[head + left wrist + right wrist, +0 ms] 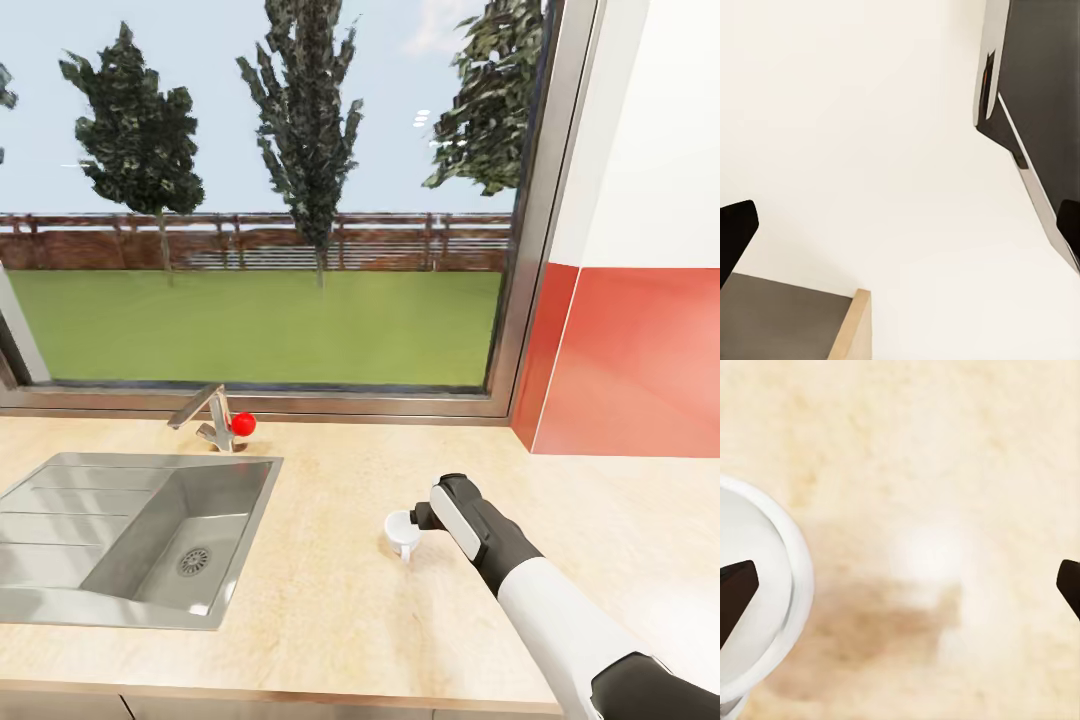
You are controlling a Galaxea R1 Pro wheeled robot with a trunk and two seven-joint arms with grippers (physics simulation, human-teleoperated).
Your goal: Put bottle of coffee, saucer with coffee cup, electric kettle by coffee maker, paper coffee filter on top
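A small white coffee cup (401,529) stands upright on the light wooden countertop (330,610), right of the sink. My right gripper (424,520) is low over the counter, right beside the cup. In the right wrist view the cup (754,607) lies at one side, with one dark fingertip (735,594) over its rim and the other fingertip (1069,585) far across bare counter. That right gripper (900,589) is open and holds nothing. My left gripper (900,225) is open too, facing a pale wall.
A steel sink (60,592) with a faucet (208,414) and a red knob (243,423) is set in the counter's left half. A large window runs behind it. A red wall panel (640,370) closes the right side. A dark panel edge (1035,90) shows by the left gripper.
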